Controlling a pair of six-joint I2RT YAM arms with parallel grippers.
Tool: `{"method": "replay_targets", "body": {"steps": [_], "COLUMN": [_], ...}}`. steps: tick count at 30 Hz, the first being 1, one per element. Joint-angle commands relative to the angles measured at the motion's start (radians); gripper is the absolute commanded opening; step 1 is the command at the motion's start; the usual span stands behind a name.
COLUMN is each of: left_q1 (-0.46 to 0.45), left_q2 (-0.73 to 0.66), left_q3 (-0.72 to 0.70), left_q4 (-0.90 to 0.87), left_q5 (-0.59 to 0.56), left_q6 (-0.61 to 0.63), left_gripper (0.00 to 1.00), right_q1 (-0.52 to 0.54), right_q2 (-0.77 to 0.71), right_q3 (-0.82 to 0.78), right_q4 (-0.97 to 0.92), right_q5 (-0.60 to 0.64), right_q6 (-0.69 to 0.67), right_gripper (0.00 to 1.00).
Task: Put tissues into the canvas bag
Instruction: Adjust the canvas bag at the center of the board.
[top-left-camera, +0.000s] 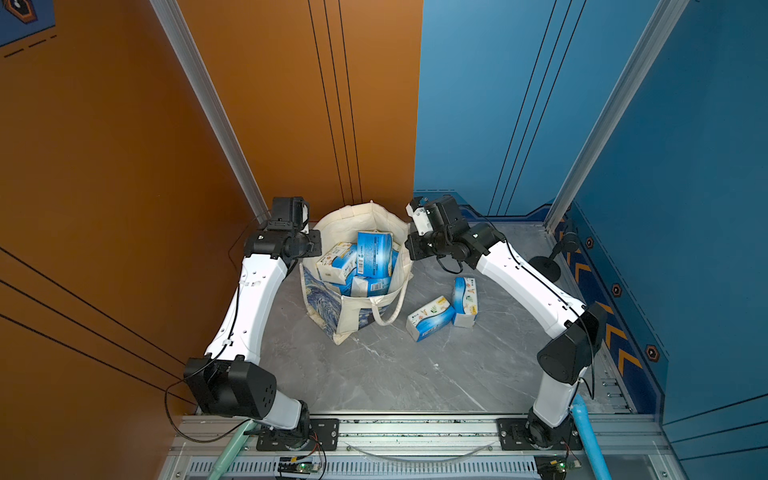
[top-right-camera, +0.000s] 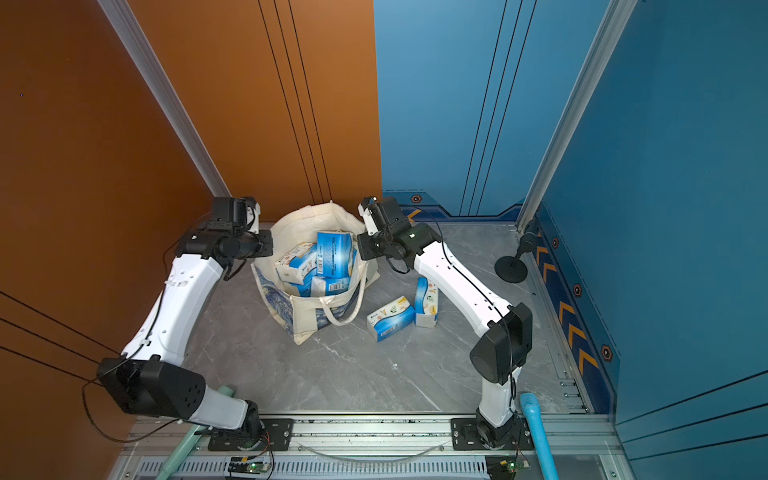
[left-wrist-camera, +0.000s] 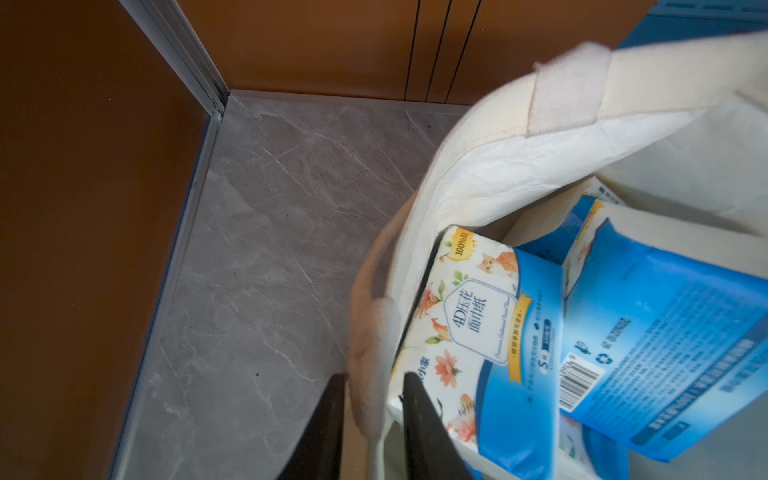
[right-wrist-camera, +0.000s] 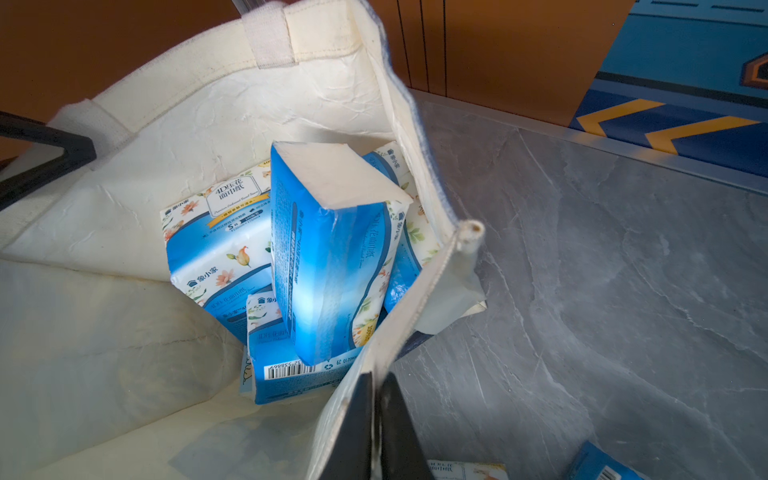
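canvas bag (right-wrist-camera: 187, 83): matt woven cloth, crinkled lining | tissues (right-wrist-camera: 332, 266): glossy plastic wrap | tabletop (right-wrist-camera: 623, 291): smooth marble-look

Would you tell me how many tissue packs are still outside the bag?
2. A flat pack lies on the table beside the bag; another pack lies next to it, nearer the right arm. None appear hidden outside.
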Motion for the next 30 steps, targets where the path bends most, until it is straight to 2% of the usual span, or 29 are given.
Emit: {"method": "replay_targets", "body": {"steps": [1,4,13,17,19,26,30], "left_q1": [0.010,0.015,0.016,0.016,0.016,0.006,-0.029], "left_q2": [-0.032,-0.041,-0.088,-0.110,-0.117,-0.139,-0.177], "left_q3": [0.010,0.009,0.011,0.011,0.012,0.008,0.014], "left_q4": [0.007,0.005,0.004,0.005,0.003,0.004,0.004], "left_q5": [-0.010,-0.023,-0.065,-0.078,-0.077,-0.080,-0.108], "left_q6": [-0.006,-0.012,-0.013,-0.013,-0.013,-0.010,-0.008], "left_gripper": [0.35,0.39,0.54,0.57,0.62,0.62,0.61], "right_q1": [0.004,0.004,0.006,0.005,0.005,0.000,-0.020], "right_q2": [-0.036,-0.034,-0.058,-0.076,-0.083,-0.113,-0.203], "right_q3": [-0.014,-0.016,-0.021,-0.032,-0.037,-0.055,-0.122], "right_q4": [0.025,0.024,0.026,0.036,0.042,0.044,0.060], "right_q5": [-0.027,-0.031,-0.023,-0.014,-0.008,0.024,0.099], "right_q6": [-0.020,-0.018,-0.021,-0.021,-0.021,-0.020,-0.026], "right_gripper": [0.12,0.16,0.49,0.54,0.56,0.65,0.66]}}
